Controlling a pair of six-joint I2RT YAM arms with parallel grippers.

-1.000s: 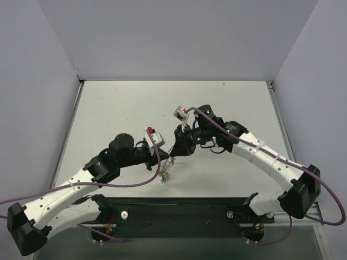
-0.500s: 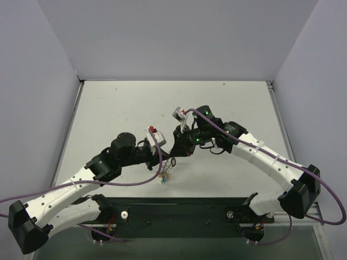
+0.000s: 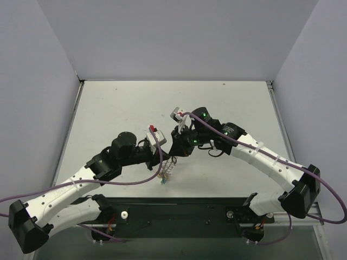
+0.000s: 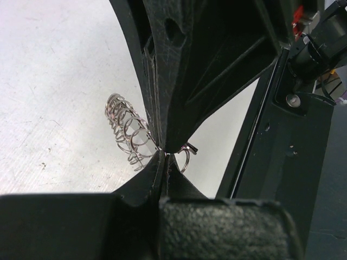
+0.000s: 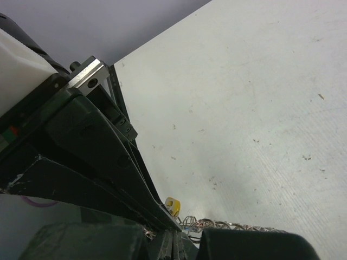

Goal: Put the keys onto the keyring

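The keyring hangs between both grippers above the table's near middle, with small coloured keys dangling from it. My left gripper is shut on the ring; in the left wrist view its fingertips pinch together beside the silver coils. My right gripper is shut tip to tip against the left one. A small loop with a dark piece, apparently the black key, pokes out at its tips. The right wrist view shows the ring's coils and a yellow key head.
Purple cables loop from both arms over the table. The black base rail runs along the near edge. Grey walls enclose the table on three sides.
Both grippers have barely moved, staying joined at the ring. The hanging keys have barely moved either.
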